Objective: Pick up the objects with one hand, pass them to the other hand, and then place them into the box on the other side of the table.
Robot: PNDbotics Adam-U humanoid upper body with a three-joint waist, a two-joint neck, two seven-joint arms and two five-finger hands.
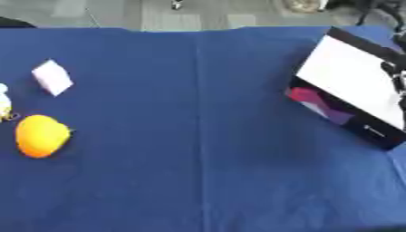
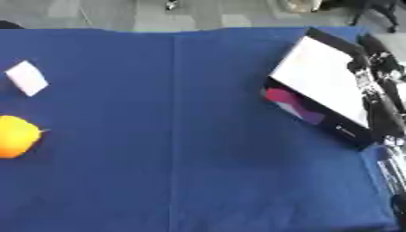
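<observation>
No fingers show clearly in either view. In the right eye view a black and silver arm [image 2: 380, 90] runs down the right edge, behind the box; whether it ends in a hand there cannot be told, so the state of the right fingers cannot be told either. The left hand shows in no view. Nothing is held by either hand, as far as the pictures show.

The box [image 1: 349, 86] lies on the right side of the counter [image 1: 198, 136]. It is dark, with a white lid or panel tilted up and leaning away, and a printed side faces the middle of the counter. Something pink and purple [image 1: 313, 100] is printed on that side; what it is cannot be made out.

The things to carry lie well apart from the box, on the left side. An orange-yellow round thing [image 1: 41, 136] rests near the left edge. A small white block [image 1: 52, 77] lies above it, tilted on a corner. At the very edge a small white and yellow thing [image 1: 4, 103] is cut off by the picture.

This layout seems made for the task: the things sit within reach of the left hand and the box within reach of the right, so a pass in the middle is needed. The pick-up appears not yet begun.
</observation>
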